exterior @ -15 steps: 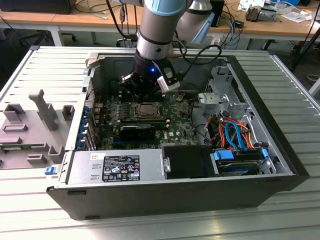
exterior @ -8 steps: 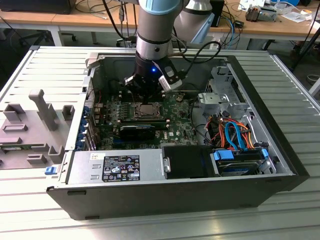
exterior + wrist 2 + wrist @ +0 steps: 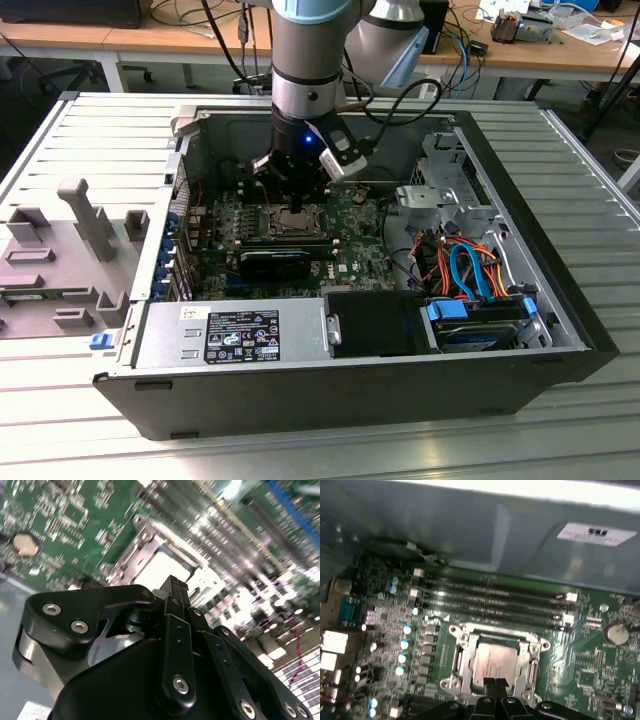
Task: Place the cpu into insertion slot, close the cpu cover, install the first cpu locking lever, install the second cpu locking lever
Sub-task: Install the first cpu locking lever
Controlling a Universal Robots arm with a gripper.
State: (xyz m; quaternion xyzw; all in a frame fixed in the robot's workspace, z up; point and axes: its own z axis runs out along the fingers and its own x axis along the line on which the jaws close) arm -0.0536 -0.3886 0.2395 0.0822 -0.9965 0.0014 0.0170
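Observation:
Inside the open computer case, the cpu (image 3: pixel 495 661) lies silvery side up in the insertion slot (image 3: pixel 451 682) on the green motherboard. The cpu cover (image 3: pixel 492 630), a thin silver frame, lies flat around the chip. My gripper (image 3: pixel 495 682) hangs just above the slot's near edge with its black fingertips pressed together, shut and holding nothing that I can see. In the second wrist view the gripper (image 3: pixel 175 582) stands over the bright cpu (image 3: pixel 157 567). In the exterior view the gripper (image 3: pixel 300 200) is right above the insertion slot (image 3: pixel 297 222).
Long memory slots (image 3: pixel 490 600) run beside the socket, towards the grey case wall (image 3: pixel 470 530). A long black card (image 3: pixel 275 262) lies in front of the socket. A power supply (image 3: pixel 235 335), a drive bay with blue and orange cables (image 3: pixel 470 270) and a grey fixture (image 3: pixel 60 260) surround the board.

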